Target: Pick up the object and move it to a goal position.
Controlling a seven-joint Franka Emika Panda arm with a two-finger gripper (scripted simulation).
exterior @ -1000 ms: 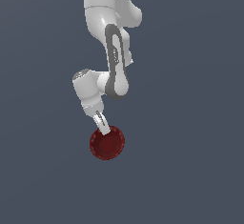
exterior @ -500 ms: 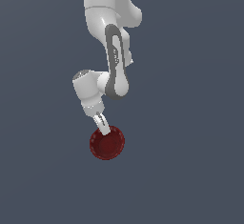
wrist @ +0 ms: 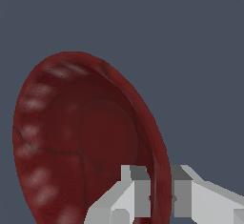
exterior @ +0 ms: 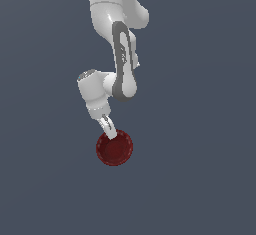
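The object is a small dark red shallow bowl [exterior: 115,148] with a scalloped, ridged rim, seen below the white arm in the exterior view. My gripper [exterior: 110,133] meets its upper rim there. In the wrist view the bowl [wrist: 81,137] fills much of the picture, its hollow side showing. The gripper [wrist: 159,197] is shut on the rim, one grey finger [wrist: 128,194] inside the bowl and the other outside it. I cannot tell whether the bowl rests on the floor or hangs above it.
Plain grey-blue ground [exterior: 200,179] lies all around the bowl. The white arm [exterior: 117,44] comes down from the top of the exterior view. No other object shows.
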